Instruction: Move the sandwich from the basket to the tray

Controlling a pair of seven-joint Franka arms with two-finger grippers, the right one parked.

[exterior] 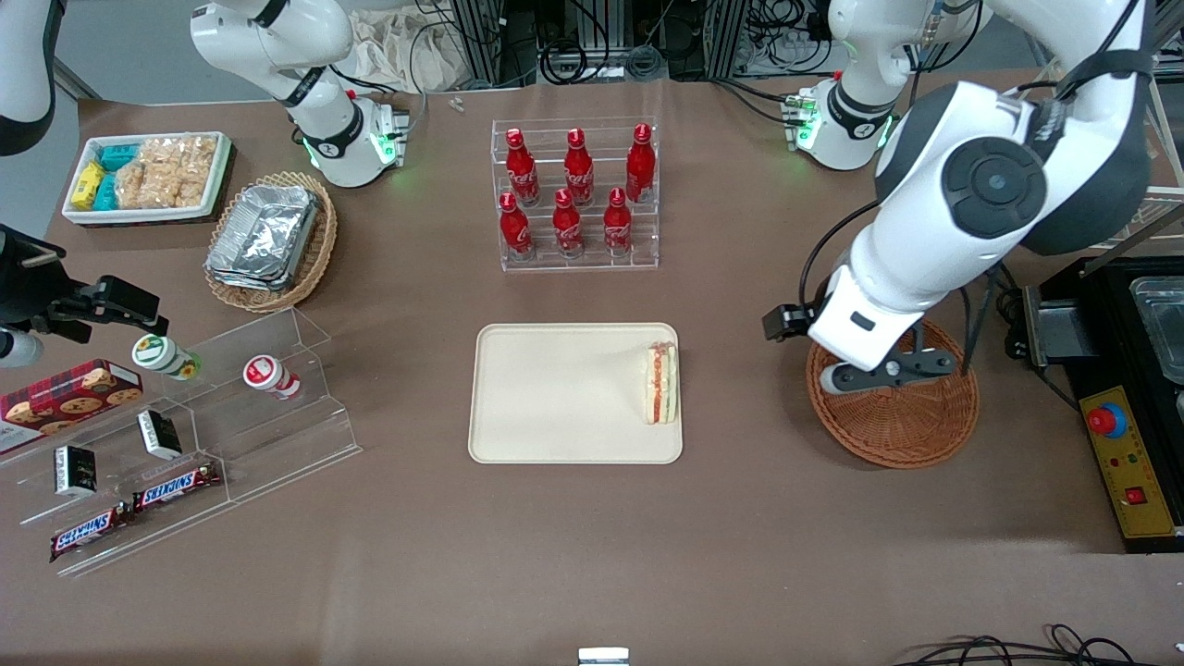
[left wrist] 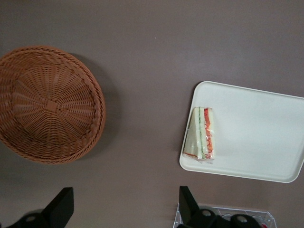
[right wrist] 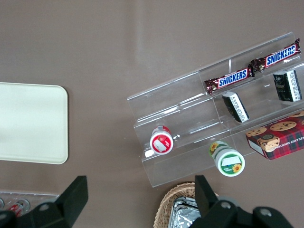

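The sandwich (exterior: 661, 384) lies on the cream tray (exterior: 555, 398), by the tray's short edge nearest the working arm. The reddish-brown wicker basket (exterior: 902, 425) stands empty beside the tray, toward the working arm's end of the table. My left gripper (exterior: 886, 370) hangs above the part of the basket farther from the front camera. It is open and empty. In the left wrist view the sandwich (left wrist: 202, 133) rests at the tray's (left wrist: 256, 137) edge, the basket (left wrist: 47, 104) is empty, and the gripper (left wrist: 124, 202) has its fingers wide apart over bare table.
A clear rack of red bottles (exterior: 575, 199) stands farther from the front camera than the tray. A tan basket of foil containers (exterior: 273, 240), a white snack box (exterior: 148, 176) and a clear stand with snacks (exterior: 185, 435) lie toward the parked arm's end. A black control box (exterior: 1124, 453) sits beside the basket.
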